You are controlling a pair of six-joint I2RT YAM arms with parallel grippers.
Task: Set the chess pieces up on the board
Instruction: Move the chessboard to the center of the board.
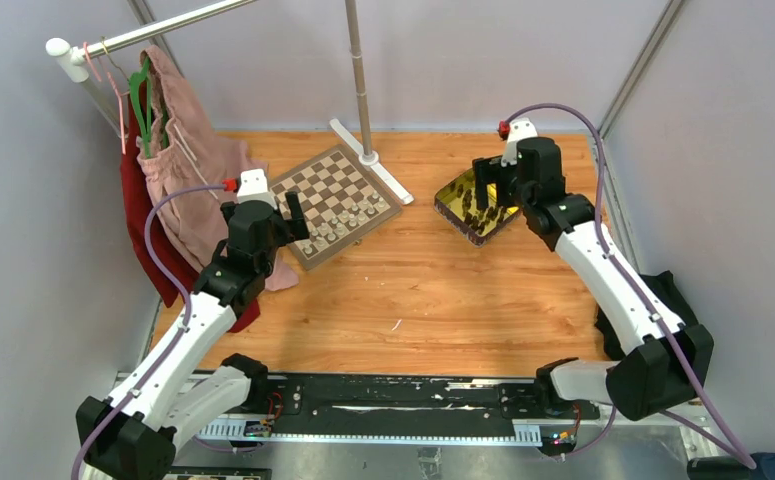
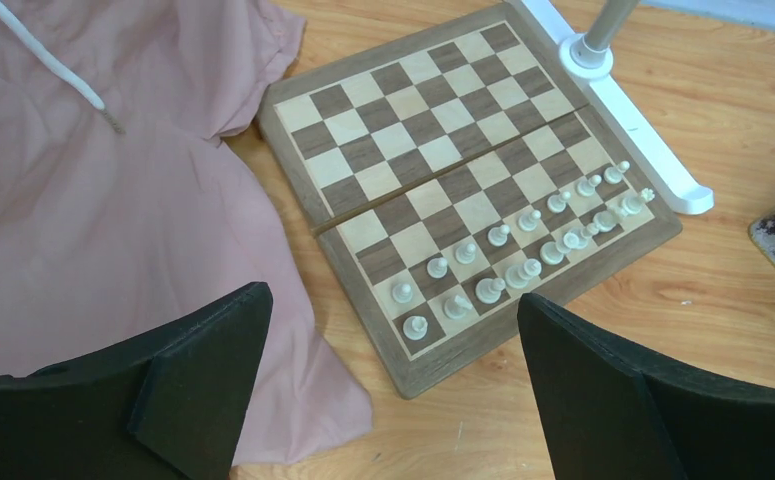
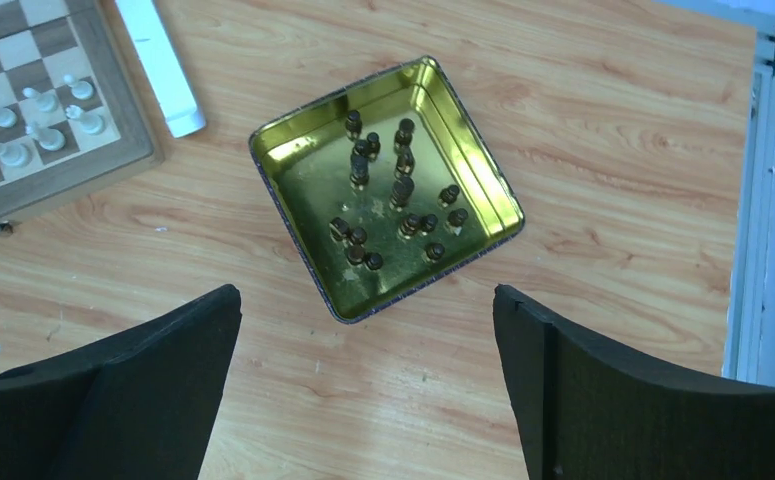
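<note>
The board (image 2: 433,110) lies at the back left of the table, seen also in the top view as the board (image 1: 325,178). Cream chess pieces (image 2: 523,240) stand in two rows along its near right edge. Dark chess pieces (image 3: 393,200) stand and lie loose inside a gold tin (image 3: 483,185) at the back right. My left gripper (image 2: 393,296) hangs open above the board's near corner, holding nothing. Over the table just in front of the tin, my right gripper (image 3: 365,291) is open wide and empty.
A pink garment (image 2: 113,220) drapes from a hanger rack (image 1: 113,45) and touches the board's left edge. The white foot (image 2: 628,110) of a metal pole lies along the board's far right side. A black cloth (image 1: 668,290) sits at the right table edge.
</note>
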